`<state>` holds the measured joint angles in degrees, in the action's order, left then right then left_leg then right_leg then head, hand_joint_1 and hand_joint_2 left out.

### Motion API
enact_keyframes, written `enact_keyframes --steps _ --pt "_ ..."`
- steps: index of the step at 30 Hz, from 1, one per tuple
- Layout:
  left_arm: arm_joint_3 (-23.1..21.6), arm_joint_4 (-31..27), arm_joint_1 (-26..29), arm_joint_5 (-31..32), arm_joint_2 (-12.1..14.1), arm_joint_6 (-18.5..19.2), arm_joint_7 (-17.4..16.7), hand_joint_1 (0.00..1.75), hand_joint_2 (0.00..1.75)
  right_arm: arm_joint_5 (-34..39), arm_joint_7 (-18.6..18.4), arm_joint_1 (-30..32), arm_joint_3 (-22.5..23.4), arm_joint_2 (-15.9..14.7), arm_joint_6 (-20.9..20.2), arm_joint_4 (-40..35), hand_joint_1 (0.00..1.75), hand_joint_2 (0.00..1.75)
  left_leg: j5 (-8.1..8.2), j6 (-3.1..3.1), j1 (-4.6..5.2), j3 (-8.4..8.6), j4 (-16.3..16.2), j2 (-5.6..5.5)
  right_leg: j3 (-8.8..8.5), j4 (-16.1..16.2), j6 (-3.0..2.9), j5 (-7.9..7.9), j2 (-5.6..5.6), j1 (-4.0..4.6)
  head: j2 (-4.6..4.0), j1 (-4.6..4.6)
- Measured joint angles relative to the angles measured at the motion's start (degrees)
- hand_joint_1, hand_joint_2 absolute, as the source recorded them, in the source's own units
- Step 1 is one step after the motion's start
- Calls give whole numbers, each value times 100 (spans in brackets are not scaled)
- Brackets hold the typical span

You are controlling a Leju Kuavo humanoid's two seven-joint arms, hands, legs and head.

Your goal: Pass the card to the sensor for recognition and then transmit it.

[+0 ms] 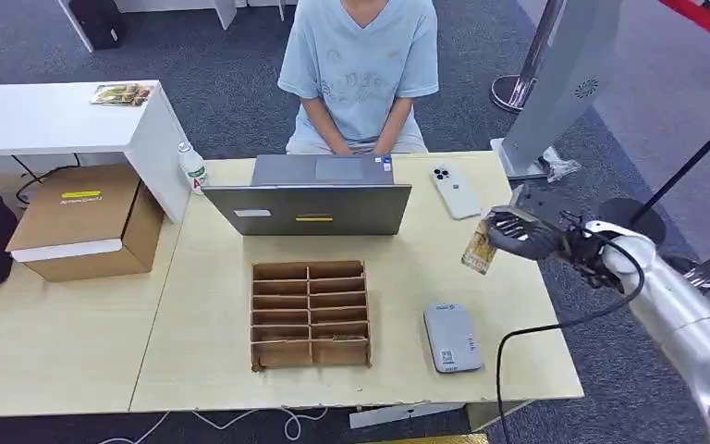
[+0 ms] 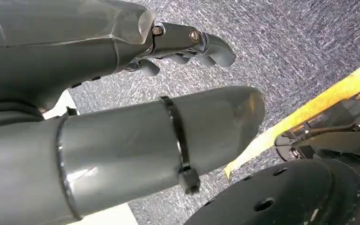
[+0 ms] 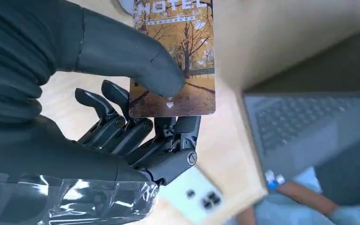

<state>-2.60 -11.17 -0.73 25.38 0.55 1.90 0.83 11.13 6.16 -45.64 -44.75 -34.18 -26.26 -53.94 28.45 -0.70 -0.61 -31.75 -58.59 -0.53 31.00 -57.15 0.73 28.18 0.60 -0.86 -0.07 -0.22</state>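
Currently holding a card in the right hand, thumb pressed on its face and darker fingers curled behind it, up above the right part of the tabletop. Printed with autumn trees and the word HOTEL, seen in the right wrist view. Hanging between a white phone and a grey sensor, well apart from the sensor, which lies flat near the front edge. Left hand down over grey carpet, fingers curled in, nothing in them. Also on the tabletop: an open laptop, a cardboard divider tray, a small bottle. Seated behind the laptop, a person in a light blue shirt. Off to the left, a cardboard box.
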Motion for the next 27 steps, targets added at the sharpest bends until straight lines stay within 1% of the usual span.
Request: enact_keyframes --steps 3,6,8,10,12,14,17,19,21,24,27 --pt "24 0 0 7 -4 -26 2 0 0 -216 0 -76 256 26 321 -310 175 175 -1 0 0 -4 0 -1 -1 -3 0 0 1 0 0 0" --pt "48 0 -3 9 -24 -42 2 0 0 -576 24 -245 482 217 867 -514 175 175 -1 0 0 -3 1 10 0 -6 -3 -3 -10 1 0 2" --pt "90 0 -15 13 -33 -52 0 0 0 -930 6 -378 678 490 1350 -619 175 175 -1 0 -1 2 1 27 5 -6 -4 -4 -22 1 0 0" --pt "101 0 -31 18 -48 -52 -9 0 0 -1168 -50 -509 792 715 1601 -689 175 175 -4 0 -1 0 1 26 6 -9 -5 -4 -20 1 0 0" --pt "118 0 -32 55 -61 -52 -15 0 0 -1627 -118 -691 896 1015 2019 -696 175 175 -7 1 -1 -3 1 27 11 -17 -6 -5 -20 1 0 0" --pt "120 0 -39 77 -72 -55 -17 0 0 -2089 -201 -917 918 1301 2390 -682 175 175 -9 -1 0 -3 1 35 20 -21 -10 -8 -28 0 0 -2" --pt "122 0 -55 124 -81 -68 -24 0 0 -2779 -341 -1267 901 1732 2808 -600 175 175 -9 -2 -1 -3 1 37 23 -24 -11 -8 -29 1 0 2" --pt "122 0 -58 196 -85 -68 -24 0 0 -3245 -459 -1501 855 2054 3006 -503 175 175 -11 -5 -2 -4 1 37 24 -27 -12 -9 -31 2 0 2" --pt "122 0 -70 273 -85 -57 -13 0 0 -3885 -625 -1709 774 2355 3189 -322 175 175 -15 -11 -2 -4 1 37 27 -29 -12 -8 -31 2 0 0" --pt "122 0 -86 376 -83 -46 24 0 0 -4506 -802 -1931 645 2774 3216 -44 175 175 -16 -13 -3 -4 1 36 28 -32 -13 -9 -31 3 0 0" --pt "120 0 -103 448 -79 -35 89 0 0 -5107 -998 -2124 484 3153 3179 385 175 175 -18 -16 -3 -4 2 35 28 -34 -14 -9 -30 3 0 0"
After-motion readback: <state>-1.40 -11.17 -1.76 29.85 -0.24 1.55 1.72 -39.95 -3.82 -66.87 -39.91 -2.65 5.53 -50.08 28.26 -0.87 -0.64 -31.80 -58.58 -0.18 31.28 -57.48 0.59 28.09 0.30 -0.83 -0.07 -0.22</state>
